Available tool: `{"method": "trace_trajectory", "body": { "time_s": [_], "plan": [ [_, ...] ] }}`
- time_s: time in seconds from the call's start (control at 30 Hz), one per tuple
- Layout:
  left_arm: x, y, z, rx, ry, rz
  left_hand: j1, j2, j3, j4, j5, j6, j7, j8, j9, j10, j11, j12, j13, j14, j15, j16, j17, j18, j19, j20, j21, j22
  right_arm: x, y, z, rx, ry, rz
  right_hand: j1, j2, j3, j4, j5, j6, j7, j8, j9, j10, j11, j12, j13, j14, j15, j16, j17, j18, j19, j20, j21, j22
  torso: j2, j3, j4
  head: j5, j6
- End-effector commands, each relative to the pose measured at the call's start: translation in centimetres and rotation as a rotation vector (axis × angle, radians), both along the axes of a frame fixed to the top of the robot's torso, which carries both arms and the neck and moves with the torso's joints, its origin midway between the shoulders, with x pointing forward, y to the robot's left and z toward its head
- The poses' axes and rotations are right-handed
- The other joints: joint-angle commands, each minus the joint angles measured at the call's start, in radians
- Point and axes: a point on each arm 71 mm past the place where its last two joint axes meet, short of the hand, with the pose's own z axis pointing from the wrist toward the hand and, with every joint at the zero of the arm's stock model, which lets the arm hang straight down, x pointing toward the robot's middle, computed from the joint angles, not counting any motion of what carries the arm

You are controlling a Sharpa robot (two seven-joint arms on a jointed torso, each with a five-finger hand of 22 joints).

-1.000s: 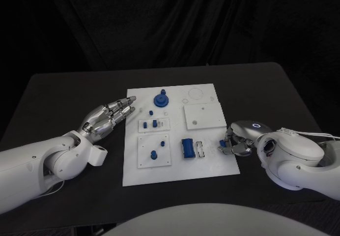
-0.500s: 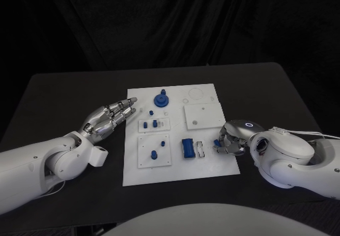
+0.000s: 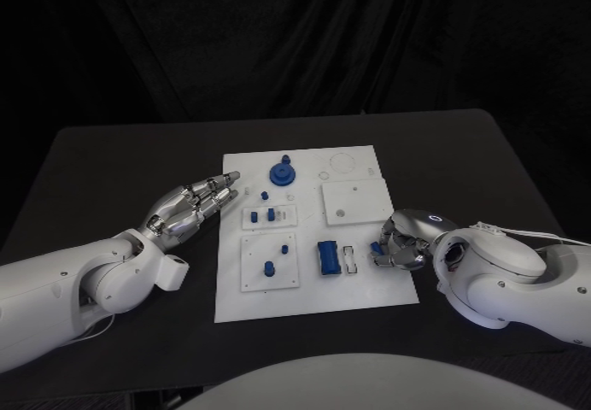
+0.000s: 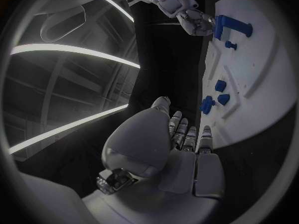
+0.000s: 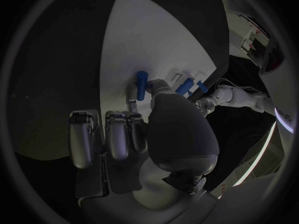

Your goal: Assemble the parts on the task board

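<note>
The white task board [image 3: 370,286] lies in the middle of the black table. My right hand [image 3: 401,243] is curled at the board's right edge, beside the blue block [image 3: 328,257]. It pinches a small blue peg [image 5: 142,84] between thumb and a finger, just over the board [image 5: 156,35]. The peg shows as a blue spot [image 3: 379,249] at the fingertips. My left hand [image 3: 191,207] hovers with its fingers straight, at the board's left edge, holding nothing. Small blue pieces [image 3: 261,216] stand just right of its fingertips.
A round blue piece [image 3: 282,174] sits at the board's far side. A white square plate [image 3: 354,203] lies at right, and another with two blue pegs [image 3: 273,260] lies at near left. The left wrist view shows the block [image 4: 230,27] beside my right hand [image 4: 196,22].
My right hand has shifted a little to the left, onto the board's edge, with the blue peg still in its fingers. The left hand has stayed put.
</note>
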Motion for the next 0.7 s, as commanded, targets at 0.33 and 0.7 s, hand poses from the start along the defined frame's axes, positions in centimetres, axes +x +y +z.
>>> {"method": "trace_trajectory", "body": {
  "time_s": [0.33, 0.7],
  "plan": [
    [-0.3, 0.0, -0.2, -0.016, 0.006, -0.016, 0.009, 0.002, 0.009, -0.001, 0.007, 0.003, 0.004, 0.007, 0.002, 0.0, 0.008, 0.005, 0.001, 0.0, 0.011, -0.001, 0.001, 0.003, -0.001, 0.007, 0.005, 0.001, -1.0, -0.2, -0.3, 0.406, 0.089, -0.292, -0.029, 0.006, 0.086, -0.059, -0.059, -0.016, -0.022, 0.036, 0.035, 0.105, -0.021, 0.003, 0.263, 0.106, -0.017, 0.003, 0.263, -0.008, 0.106, -0.017, 0.003, 0.263, 0.001, -0.0002, -0.0011, 0.005, 0.0],
    [-0.3, -0.1, -0.2, -0.018, 0.006, -0.018, 0.009, 0.002, 0.009, -0.001, 0.007, 0.003, 0.004, 0.007, 0.002, 0.0, 0.008, 0.005, 0.001, 0.0, 0.011, -0.001, 0.001, 0.003, -0.001, 0.007, 0.005, 0.001, -1.4, 1.2, -0.3, 0.484, 0.135, -0.294, -0.049, 0.008, 0.09, -0.047, -0.092, -0.017, -0.024, 0.038, 0.036, 0.105, -0.023, 0.003, 0.263, 0.106, -0.019, 0.003, 0.263, -0.008, 0.106, -0.019, 0.003, 0.263, 0.001, -0.0003, -0.001, 0.008, 0.0]
  ]
}}
